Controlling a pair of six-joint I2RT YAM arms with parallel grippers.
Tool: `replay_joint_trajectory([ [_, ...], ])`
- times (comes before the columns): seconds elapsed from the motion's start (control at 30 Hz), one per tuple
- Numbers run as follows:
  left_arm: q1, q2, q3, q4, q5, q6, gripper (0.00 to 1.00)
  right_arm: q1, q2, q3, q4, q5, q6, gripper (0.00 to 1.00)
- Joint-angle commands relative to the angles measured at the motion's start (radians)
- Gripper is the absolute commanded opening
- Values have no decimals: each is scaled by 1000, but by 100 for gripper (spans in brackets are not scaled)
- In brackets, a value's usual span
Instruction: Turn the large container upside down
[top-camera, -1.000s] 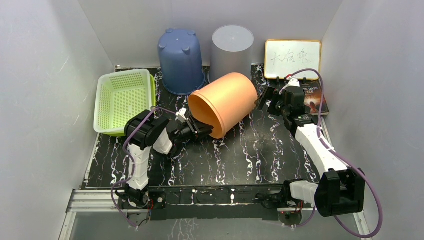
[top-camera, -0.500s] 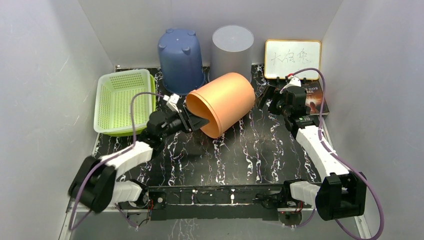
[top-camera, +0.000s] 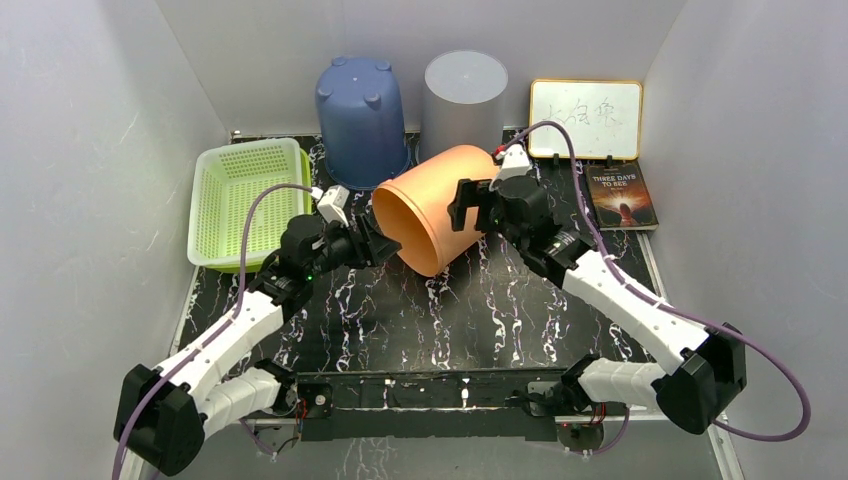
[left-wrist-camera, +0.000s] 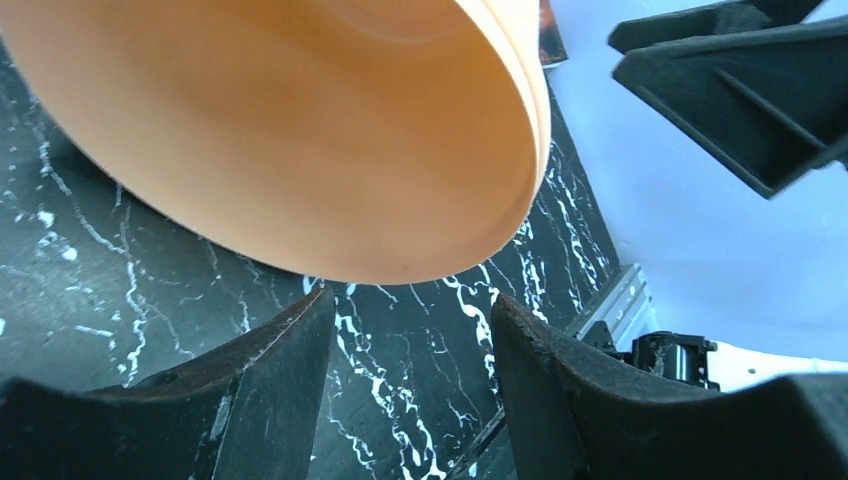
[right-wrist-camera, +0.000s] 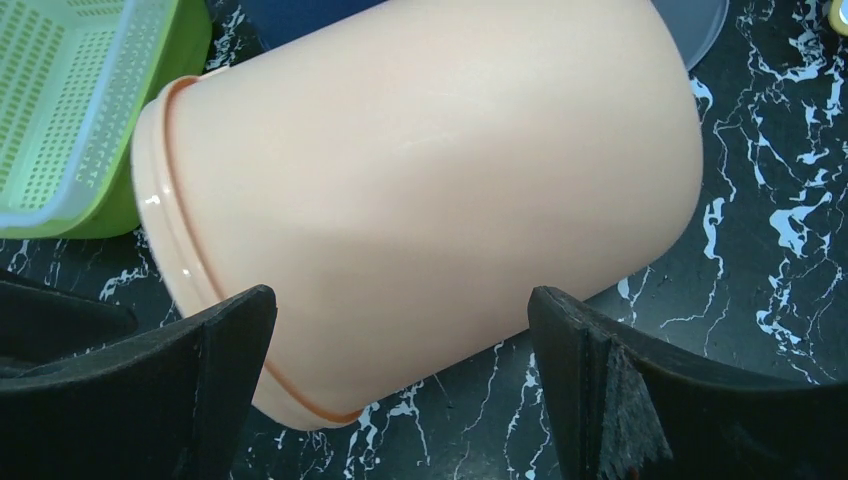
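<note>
The large orange container (top-camera: 445, 200) lies on its side on the black marbled table (top-camera: 470, 310), its open mouth facing front-left. My left gripper (top-camera: 377, 242) is open just in front of the mouth's lower rim and holds nothing. In the left wrist view the rim (left-wrist-camera: 520, 150) hangs above the spread fingers (left-wrist-camera: 250, 390). My right gripper (top-camera: 468, 207) is open over the container's side wall. In the right wrist view the container (right-wrist-camera: 420, 190) fills the space beyond the wide-apart fingers (right-wrist-camera: 650, 390), and I see no contact.
A blue bucket (top-camera: 360, 120) and a grey cylinder (top-camera: 465, 95) stand upside down at the back. A green basket (top-camera: 245, 200) sits at the left. A whiteboard (top-camera: 585, 118) and a book (top-camera: 620, 197) are at the back right. White walls enclose the table.
My right arm has swung left from the book to the container's side. My left arm has risen and stretched out, its gripper staying at the mouth. The container has barely moved.
</note>
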Motion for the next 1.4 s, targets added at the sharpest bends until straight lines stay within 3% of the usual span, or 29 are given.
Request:
replay_joint_trajectory([
  [0.0,1,-77,19,-102,-75,43,57,93,15,78,-15,174,-31,98],
  [0.13,1,-115,43,-235,-168,65,57,218,81,146,-34,293,-56,98],
  [0.33,1,-160,27,-293,-176,68,57,408,217,265,-55,484,-99,98],
  [0.7,1,-250,27,-378,-180,87,57,425,310,261,-57,707,-61,96],
  [0.83,1,-281,24,-402,-195,88,57,432,347,258,-56,736,-54,89],
  [0.97,1,-303,24,-423,-203,88,57,442,381,260,-74,816,-40,76],
  [1.13,1,-328,33,-450,-214,90,57,468,377,270,-122,925,5,37],
  [1.23,2,-343,52,-471,-224,95,57,475,352,274,-123,916,3,4],
  [1.27,1,-346,62,-481,-228,98,57,477,340,276,-122,898,3,0],
  [1.37,1,-365,98,-525,-246,107,57,482,271,271,-91,818,3,0],
])
